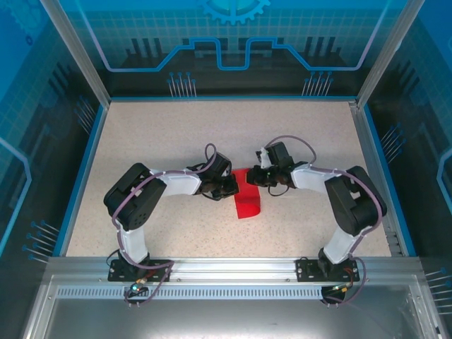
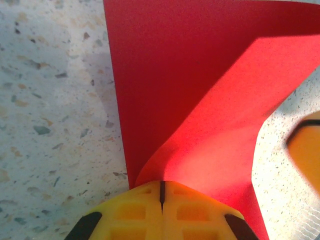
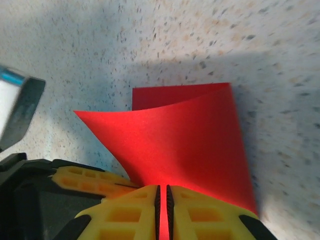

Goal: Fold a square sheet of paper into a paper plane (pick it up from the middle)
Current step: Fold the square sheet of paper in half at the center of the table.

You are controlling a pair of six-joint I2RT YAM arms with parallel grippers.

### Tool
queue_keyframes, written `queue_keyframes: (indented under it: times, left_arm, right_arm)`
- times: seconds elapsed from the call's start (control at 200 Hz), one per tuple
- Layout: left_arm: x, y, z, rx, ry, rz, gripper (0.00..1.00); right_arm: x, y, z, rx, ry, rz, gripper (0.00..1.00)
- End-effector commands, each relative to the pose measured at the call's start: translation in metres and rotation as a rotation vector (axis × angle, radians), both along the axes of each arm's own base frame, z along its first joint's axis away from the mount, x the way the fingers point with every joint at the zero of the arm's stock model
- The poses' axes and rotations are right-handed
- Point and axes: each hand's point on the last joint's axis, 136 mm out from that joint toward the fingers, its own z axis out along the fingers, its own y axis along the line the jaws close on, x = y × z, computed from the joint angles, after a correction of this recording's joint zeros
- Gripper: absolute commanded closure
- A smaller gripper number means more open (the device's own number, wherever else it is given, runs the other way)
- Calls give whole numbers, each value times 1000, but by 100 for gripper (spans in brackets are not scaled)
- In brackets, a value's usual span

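Observation:
The square sheet of paper [image 1: 247, 198] is bright red and lies folded over at the middle of the table, between my two grippers. Its far end is lifted off the table. My left gripper [image 1: 229, 186] is shut on the paper's left edge; in the left wrist view the sheet [image 2: 200, 100] curls up into the closed yellow fingertips [image 2: 161, 186]. My right gripper [image 1: 258, 176], slightly open, reaches the upper edge from the right. In the right wrist view the paper [image 3: 185, 135] runs into the narrow slit between its pads [image 3: 161, 192], and one flap bows above the layer lying flat.
The speckled beige table [image 1: 141, 134] is walled by blue rails and transparent panels. A metal rail [image 1: 226, 268] carries both arm bases at the near edge. The left gripper's yellow finger [image 3: 85, 177] sits close beside the right gripper.

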Motion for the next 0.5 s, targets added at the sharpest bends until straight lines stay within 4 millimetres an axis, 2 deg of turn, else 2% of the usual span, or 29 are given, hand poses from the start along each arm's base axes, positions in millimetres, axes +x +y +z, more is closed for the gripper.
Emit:
queue_keyframes:
  times: [0.0,0.125,0.41,0.495]
  left_arm:
    - [-40,36,-49,186,167,-16,99]
    - [-42,37,-50,190,174,-16,98]
    - [-46,40,-53,198,184,-19,99]
    - [-46,40,-53,198,183,-22,98]
  right_arm:
    - [6,7,-7,-4,18,21,86]
    - [18,0,-17,-39,24,-18,86]
    - [31,-45,-41,-152,62,-173,86]
    - [34,-52,-41,-143,58,-198,86]
